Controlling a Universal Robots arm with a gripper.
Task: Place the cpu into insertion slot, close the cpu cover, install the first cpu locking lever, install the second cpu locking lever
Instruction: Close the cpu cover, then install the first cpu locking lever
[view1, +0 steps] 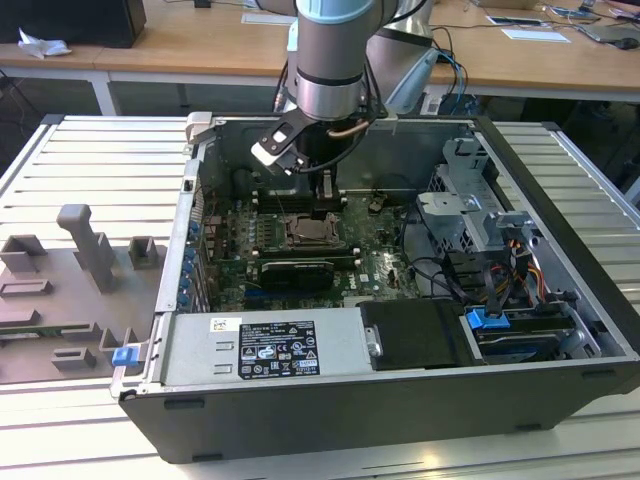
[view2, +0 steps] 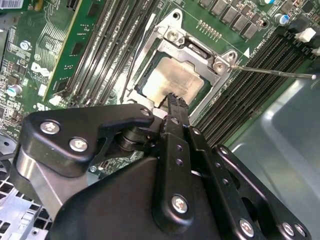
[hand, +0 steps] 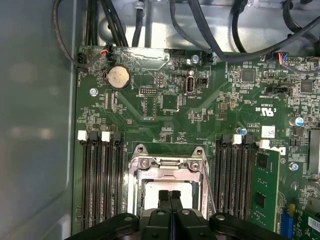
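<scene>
cpu (view2: 172, 80) sits in the insertion slot (hand: 133, 190) under the cpu cover (hand: 167, 164), gripper (hand: 170, 194) jaws pinched together on nothing just above; probably light, stiff, fragile underside, so grip opposite edges only.

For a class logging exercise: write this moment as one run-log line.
gripper: shut, over cpu | cpu: in insertion slot | cpu cover: down over cpu

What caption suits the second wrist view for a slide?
Shut black gripper poised over the pale silver-beige square cpu framed by the thin silver cpu cover.
</scene>
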